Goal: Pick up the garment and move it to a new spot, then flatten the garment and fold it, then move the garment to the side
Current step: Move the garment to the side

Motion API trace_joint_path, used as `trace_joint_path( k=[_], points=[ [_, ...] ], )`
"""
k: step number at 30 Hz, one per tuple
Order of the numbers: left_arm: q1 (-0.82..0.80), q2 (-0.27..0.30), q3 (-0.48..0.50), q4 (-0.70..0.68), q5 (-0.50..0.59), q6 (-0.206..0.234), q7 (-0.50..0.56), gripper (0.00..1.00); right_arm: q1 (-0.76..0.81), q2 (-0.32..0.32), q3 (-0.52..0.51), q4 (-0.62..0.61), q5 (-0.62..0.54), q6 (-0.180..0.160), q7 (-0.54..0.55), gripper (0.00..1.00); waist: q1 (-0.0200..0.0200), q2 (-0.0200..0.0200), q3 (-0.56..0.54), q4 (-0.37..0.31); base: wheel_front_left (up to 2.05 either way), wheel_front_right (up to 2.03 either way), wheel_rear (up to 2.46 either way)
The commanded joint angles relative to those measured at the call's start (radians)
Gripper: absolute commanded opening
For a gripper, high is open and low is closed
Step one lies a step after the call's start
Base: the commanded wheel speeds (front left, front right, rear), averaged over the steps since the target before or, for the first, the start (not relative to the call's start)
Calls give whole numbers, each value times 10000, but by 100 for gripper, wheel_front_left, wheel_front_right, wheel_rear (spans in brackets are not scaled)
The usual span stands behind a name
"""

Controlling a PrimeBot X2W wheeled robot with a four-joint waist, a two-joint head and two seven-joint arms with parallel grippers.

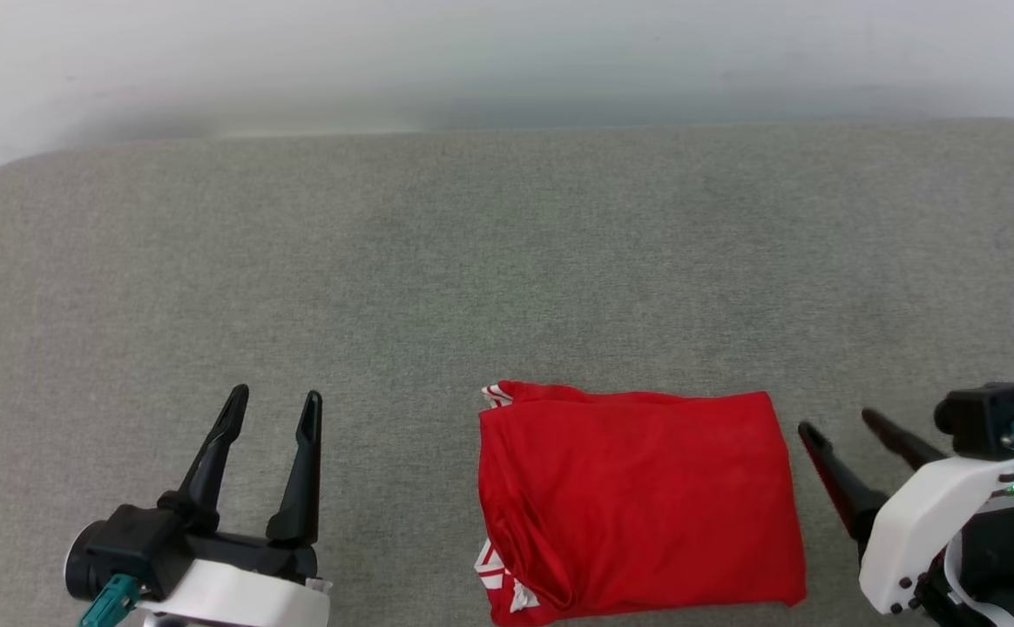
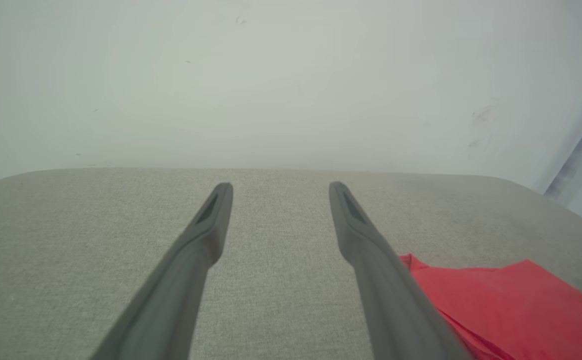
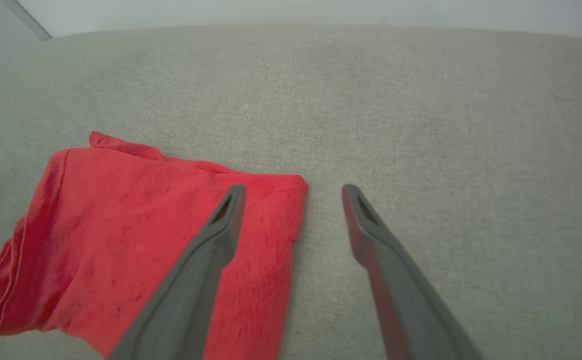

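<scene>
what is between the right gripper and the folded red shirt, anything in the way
Nothing visible. The right gripper is open just beside the right edge of the folded red shirt, with bare grey cushion surface between them. The left gripper, also open, stands apart on the other side.

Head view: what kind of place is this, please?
Probably an indoor robot test setup, not a home: a wide grey fabric-covered surface, a bare white wall behind it, and one folded red garment lying between the open left end effector and right end effector.
</scene>
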Motion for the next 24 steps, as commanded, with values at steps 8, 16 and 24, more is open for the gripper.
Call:
trace_joint_path(
  k=[8,16,24],
  points=[
    [-445,67,-323,118,-11,-14,-21,100,138,258,-308,-25,39,-6,3320,100,0,0,517,533,0,0,0],
    [-759,55,-567,244,-143,-14,-21,100,81,728,-233,1078,-326,-4,3968,100,0,0,881,1155,0,0,0],
    [-854,21,-625,286,-129,-14,-21,100,-123,738,471,2297,-541,10,3716,45,0,0,1056,1306,0,0,0]
  ],
)
